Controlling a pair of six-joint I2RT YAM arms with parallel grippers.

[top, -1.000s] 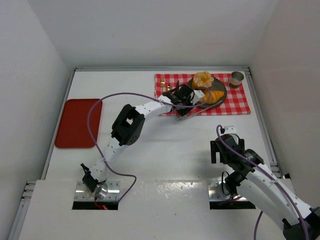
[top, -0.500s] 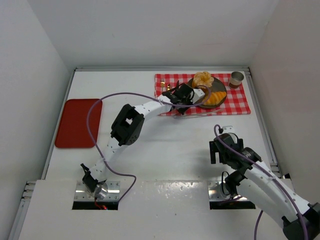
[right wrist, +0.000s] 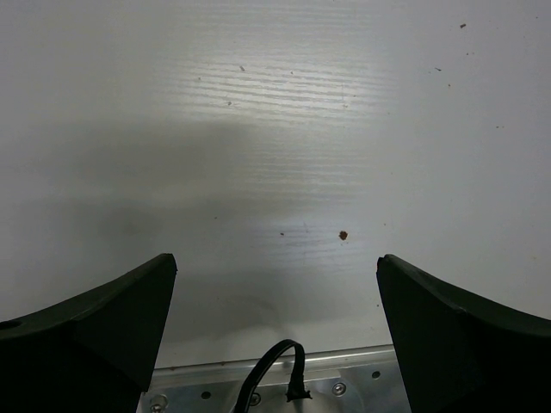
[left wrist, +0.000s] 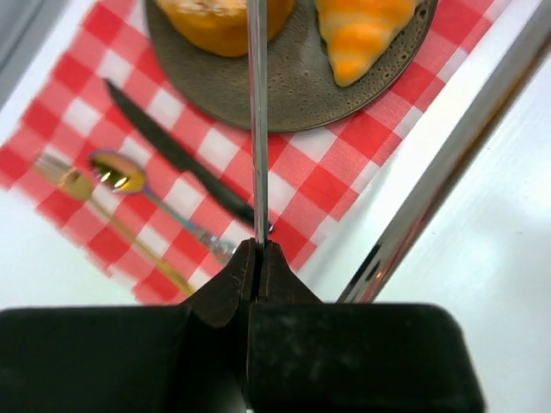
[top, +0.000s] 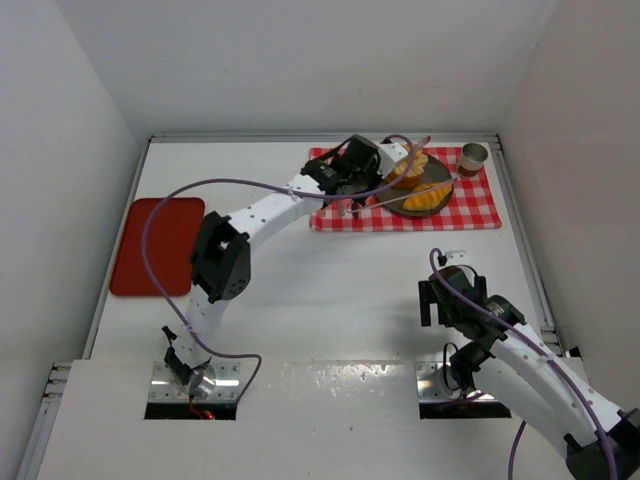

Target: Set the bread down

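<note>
The left gripper [left wrist: 256, 249] has its jaws pressed together on a thin metal strip [left wrist: 256, 129], seen edge-on and hard to identify. Beyond it the plate [left wrist: 293, 86] holds the bun [left wrist: 219, 17], cut off at the frame's edge, beside the croissant [left wrist: 366, 34]. The right gripper [right wrist: 275, 262], well away from the plate, has its jaws apart.

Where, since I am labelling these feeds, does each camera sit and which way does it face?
Top external: above and behind the bases, looking down at the table; both arms show.
Left wrist: on the left arm, looking along its shut left tool at the plate, bun and croissant.
Right wrist: on the right arm, looking down past the open right tool at the table.
Top and left wrist share the plate, bun and croissant.
</note>
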